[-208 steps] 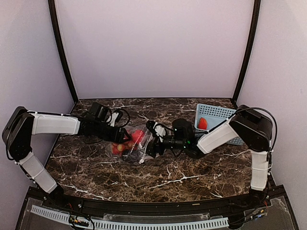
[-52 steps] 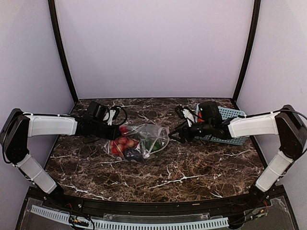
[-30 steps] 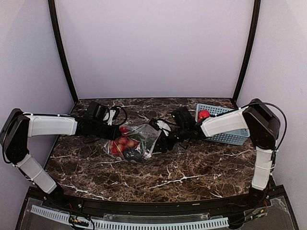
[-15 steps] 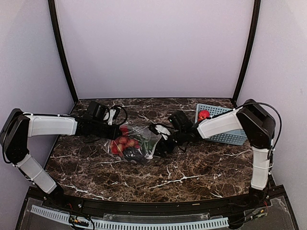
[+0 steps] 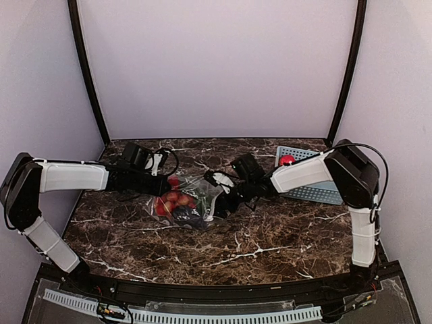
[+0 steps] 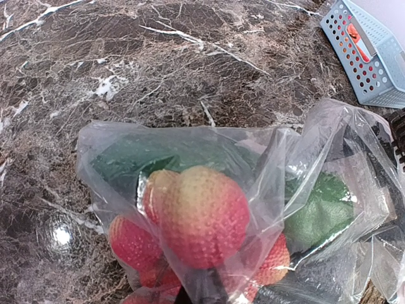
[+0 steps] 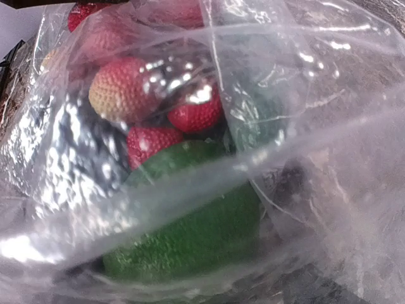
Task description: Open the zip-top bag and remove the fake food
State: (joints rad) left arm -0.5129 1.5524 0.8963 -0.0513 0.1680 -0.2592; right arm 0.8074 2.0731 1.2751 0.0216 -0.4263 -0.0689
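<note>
The clear zip-top bag [image 5: 191, 201] lies on the marble table, its mouth facing right. Through the plastic I see fake food: red lychees [image 6: 202, 215], a green piece [image 7: 190, 234] and a dark one. My left gripper [image 5: 164, 183] is shut on the bag's left end; its dark fingers [image 6: 204, 290] show behind the film at the bottom of the left wrist view. My right gripper [image 5: 217, 194] is at the bag's mouth with its fingers spread. In the right wrist view the plastic fills the frame and hides the fingers. One red piece [image 5: 287, 160] lies in the basket.
The light blue perforated basket [image 5: 316, 182] stands at the back right, also seen in the left wrist view as the basket [image 6: 373, 57]. Cables trail over both wrists. Dark marble tabletop [image 5: 256, 243] stretches in front of the bag.
My right arm has swung left from near the basket back to the bag's mouth, its jaws wide open. The left gripper and the bag's left end have stayed put.
</note>
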